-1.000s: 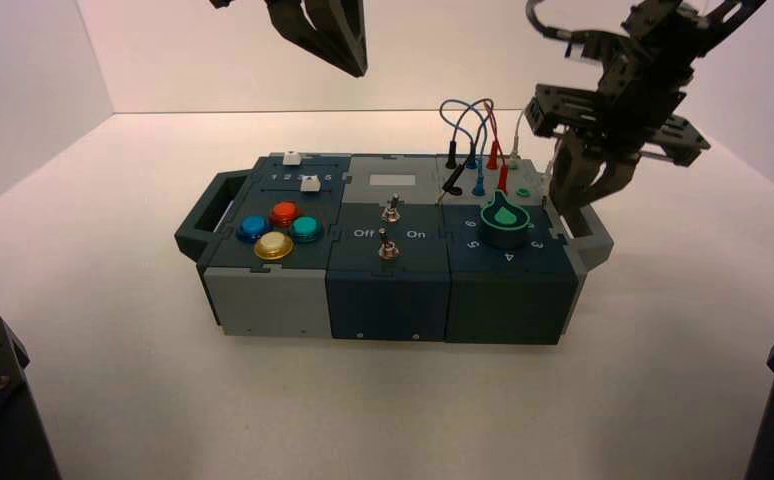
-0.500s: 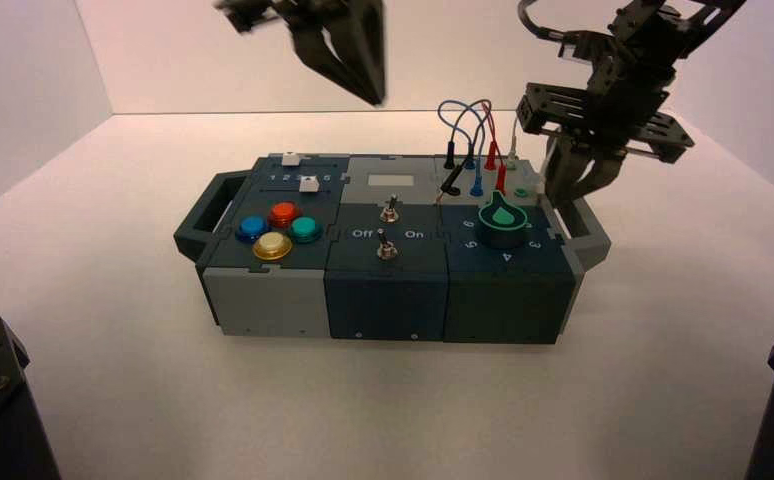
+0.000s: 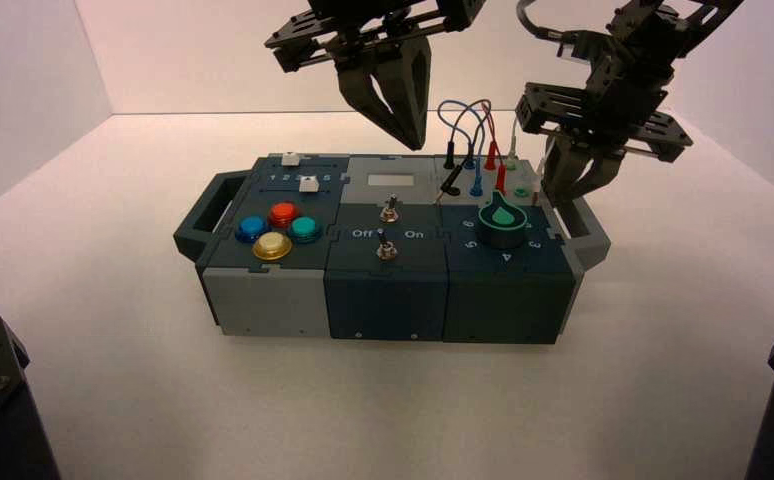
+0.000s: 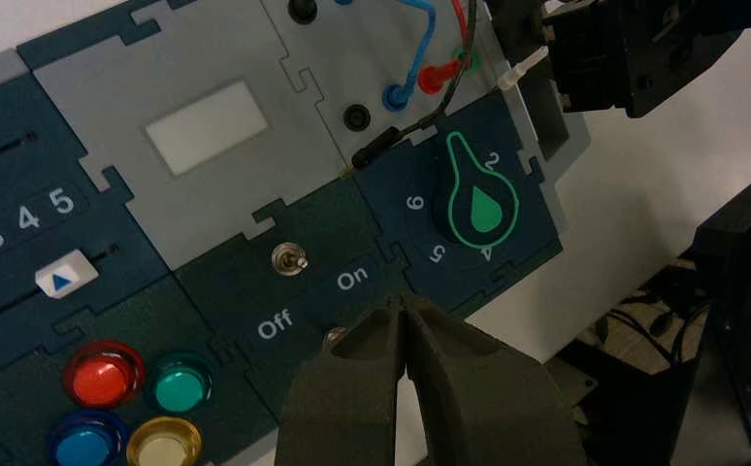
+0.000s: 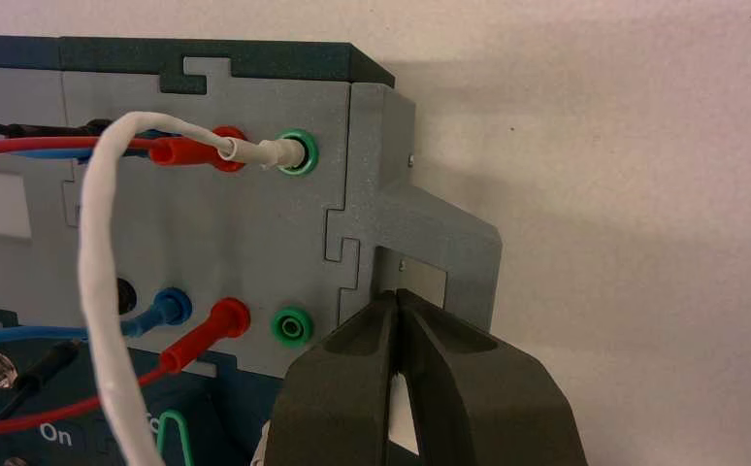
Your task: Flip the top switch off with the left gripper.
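Above the box (image 3: pixel 383 270), left gripper (image 3: pixel 410 135) closed.

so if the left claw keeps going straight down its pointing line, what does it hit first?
Probably the box's dark switch panel near the top switch. The left claw, fingers shut, hovers above; depth is unclear.

Control box (image 3: pixel 263 300) on a white worktop (image 3: pixel 113 400), handles at both ends.
Left block: two white slider caps (image 3: pixel 309 184) at the far side, red (image 3: pixel 283 212), blue (image 3: pixel 252 228), teal (image 3: pixel 304 229) and yellow (image 3: pixel 273 245) buttons nearer. Right block: green knob (image 3: pixel 503 222) ringed by numbers, with red, blue, black and white wires (image 3: pixel 468 130) plugged into sockets behind. Middle block lettered "Off" and "On".
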### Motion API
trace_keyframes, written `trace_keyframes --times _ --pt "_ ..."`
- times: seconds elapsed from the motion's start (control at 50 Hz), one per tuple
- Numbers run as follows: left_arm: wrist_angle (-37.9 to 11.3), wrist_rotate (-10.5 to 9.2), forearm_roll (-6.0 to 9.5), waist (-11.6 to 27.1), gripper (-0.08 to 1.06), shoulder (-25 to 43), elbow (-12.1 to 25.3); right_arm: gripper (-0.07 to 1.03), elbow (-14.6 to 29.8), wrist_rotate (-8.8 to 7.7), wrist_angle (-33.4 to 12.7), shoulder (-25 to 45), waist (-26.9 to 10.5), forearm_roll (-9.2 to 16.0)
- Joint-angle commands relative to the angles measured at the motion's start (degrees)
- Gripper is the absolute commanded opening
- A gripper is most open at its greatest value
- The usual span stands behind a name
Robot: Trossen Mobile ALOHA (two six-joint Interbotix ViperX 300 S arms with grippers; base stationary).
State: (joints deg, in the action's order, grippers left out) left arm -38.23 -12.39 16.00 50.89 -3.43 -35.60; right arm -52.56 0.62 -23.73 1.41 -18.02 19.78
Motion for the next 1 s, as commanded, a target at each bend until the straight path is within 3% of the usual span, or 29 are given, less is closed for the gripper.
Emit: trace_keyframes --times 0.02,0.22,0.62,1.0 --pt "-1.14 -1.23 0.09 0.18 -0.03 0.62 1.76 -0.02 -0.18 -1.23 0.18 2.02 -0.79 -0.62" --pt "-2.02 -2.2 0.18 0.18 -0.03 4.13 3.08 -0.02 -0.09 -1.32 0.18 2.2 -1.05 -0.7" --pt "-3.16 -2.2 -0.09 0.18 -0.03 9.58 7.21 -0.02 0.18 -1.58 0.09 2.46 -1.14 -0.79" --pt "-3.16 -2.2 -0.35 -0.79 -0.03 12.66 7.29 -0.02 0.18 -1.58 0.09 2.55 -1.41 -0.97"
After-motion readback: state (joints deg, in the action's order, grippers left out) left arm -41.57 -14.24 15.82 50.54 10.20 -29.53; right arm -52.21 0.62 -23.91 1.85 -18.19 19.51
